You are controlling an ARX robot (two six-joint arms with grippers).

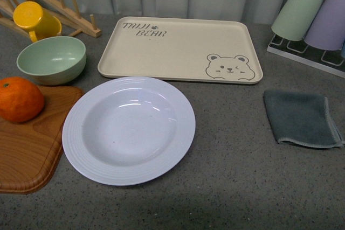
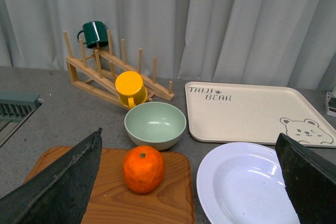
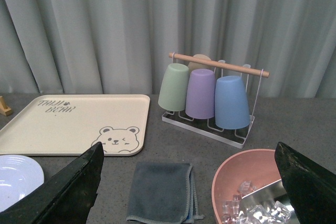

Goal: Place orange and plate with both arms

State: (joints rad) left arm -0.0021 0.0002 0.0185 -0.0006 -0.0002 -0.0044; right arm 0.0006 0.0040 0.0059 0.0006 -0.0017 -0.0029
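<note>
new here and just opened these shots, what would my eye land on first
The bright orange grabs attention first, sitting on a wooden board at the counter's left edge. Just beside it, mid-counter, lies the big glossy white plate, empty. Behind the plate is a beige bear-print tray, and at the far right stand upturned pastel cups.

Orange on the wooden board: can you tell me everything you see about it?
The orange is round and bright, with dimpled skin and a small green stem mark on top. It looks whole and unpeeled. It sits on the wooden cutting board, near the board's back edge, and touches only the board. The pale green bowl stands just behind it and the white plate lies off to its side. Neither touches it, and nothing holds it.
</note>
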